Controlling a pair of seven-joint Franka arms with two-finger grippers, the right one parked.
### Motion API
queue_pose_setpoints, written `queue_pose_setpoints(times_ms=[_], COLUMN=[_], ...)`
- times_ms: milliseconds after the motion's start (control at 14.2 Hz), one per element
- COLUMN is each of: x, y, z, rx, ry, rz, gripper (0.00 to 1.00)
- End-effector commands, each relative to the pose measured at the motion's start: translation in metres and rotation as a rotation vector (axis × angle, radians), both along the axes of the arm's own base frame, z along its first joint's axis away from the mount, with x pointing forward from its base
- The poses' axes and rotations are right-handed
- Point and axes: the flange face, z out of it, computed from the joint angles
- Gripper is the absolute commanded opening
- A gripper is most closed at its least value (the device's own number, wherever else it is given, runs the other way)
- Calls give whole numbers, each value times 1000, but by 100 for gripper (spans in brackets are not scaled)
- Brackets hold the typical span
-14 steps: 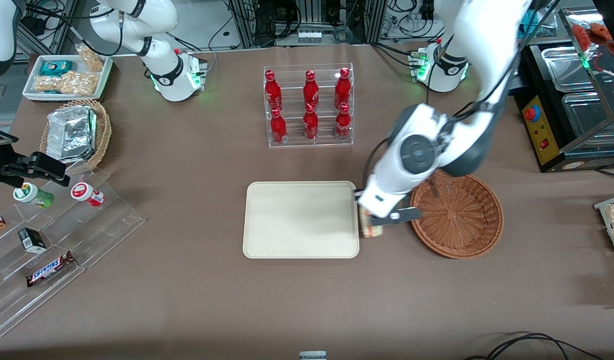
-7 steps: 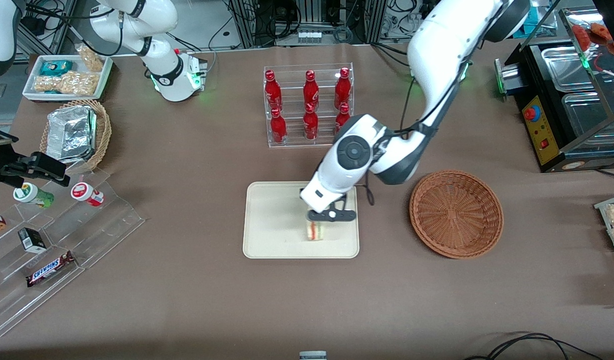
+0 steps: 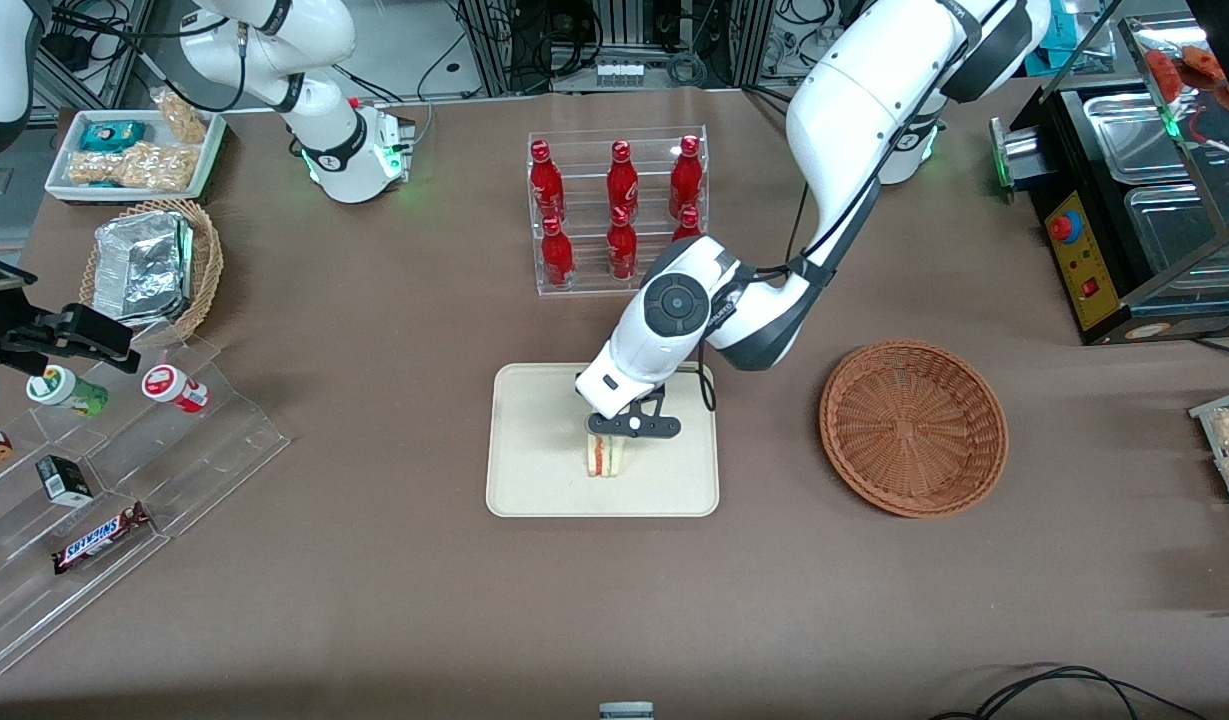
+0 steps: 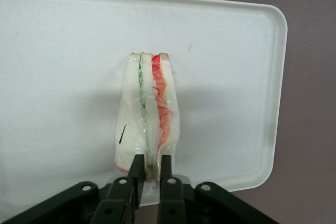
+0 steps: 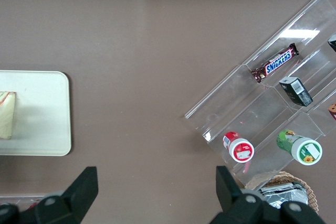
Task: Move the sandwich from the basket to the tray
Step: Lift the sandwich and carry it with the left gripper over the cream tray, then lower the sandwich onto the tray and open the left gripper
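sandwich with its top edge between the claw's two black fingers, which are opening to let it go, upright with the green and red filling layers showing edge-on. is straight under the claw over the cream tray, in the half of it toward the working arm's end; whether its lower edge touches the tray surface cannot be told. seen too in the right wrist view as a pale wedge over the tray. round brown wicker basket well apart from the claw, toward the working arm's end of the table, nothing in it. rack of red bottles farther from the front camera than the claw.
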Motion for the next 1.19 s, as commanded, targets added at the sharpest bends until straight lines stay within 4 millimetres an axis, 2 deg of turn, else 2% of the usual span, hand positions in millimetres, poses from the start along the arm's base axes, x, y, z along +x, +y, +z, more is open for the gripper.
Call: queue_pose_setpoints(times_ms=[0, 140, 211, 281, 421, 491, 561, 632, 702, 842, 912, 982, 1053, 1123], x=[5, 5, 6, 10, 18, 21, 22, 24, 39, 45, 44, 43, 44, 48], y=[-2, -2, -2, 0, 4, 20, 38, 60, 95, 142, 161, 189, 219, 258], z=[-5, -2, 4, 13, 53, 74, 96, 127, 153, 195, 203, 213, 220, 227], rx=[-8, -9, -12, -17, -31, 10, 66, 101, 103, 118, 141, 177, 204, 221], ry=[11, 20, 24, 22, -3, 11, 41, 55, 54, 67, 105, 144, 183, 219], rz=[21, 71, 120, 165, 213, 220, 222, 224, 261, 269, 256, 238, 210, 186], gripper=[30, 41, 58, 69, 87, 100, 100, 100, 100, 100, 100, 100, 100, 100])
